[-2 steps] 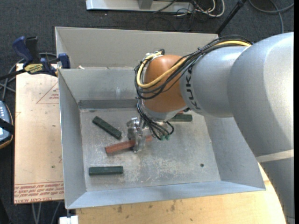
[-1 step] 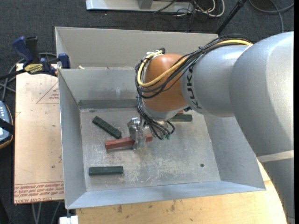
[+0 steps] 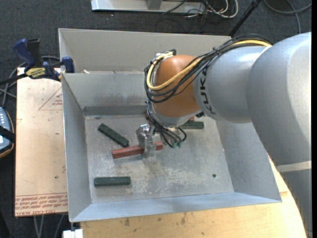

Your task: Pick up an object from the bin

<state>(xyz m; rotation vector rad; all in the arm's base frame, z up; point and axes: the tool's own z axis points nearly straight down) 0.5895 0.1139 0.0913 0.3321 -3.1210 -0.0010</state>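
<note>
We're in a robotics lab, by the look of it. A big silver industrial arm (image 3: 257,83) leans in over a grey metal bin (image 3: 74,133), with yellow and black wires (image 3: 218,51) looped round its orange wrist cover (image 3: 173,100). Dark office carpet (image 3: 49,9) runs underneath. Beyond the bin's far edge, a tangle of cables (image 3: 218,1) trails past a metal stand foot (image 3: 143,4).

The silver arm (image 3: 247,83) carries black KUKA lettering near its wrist.
</note>
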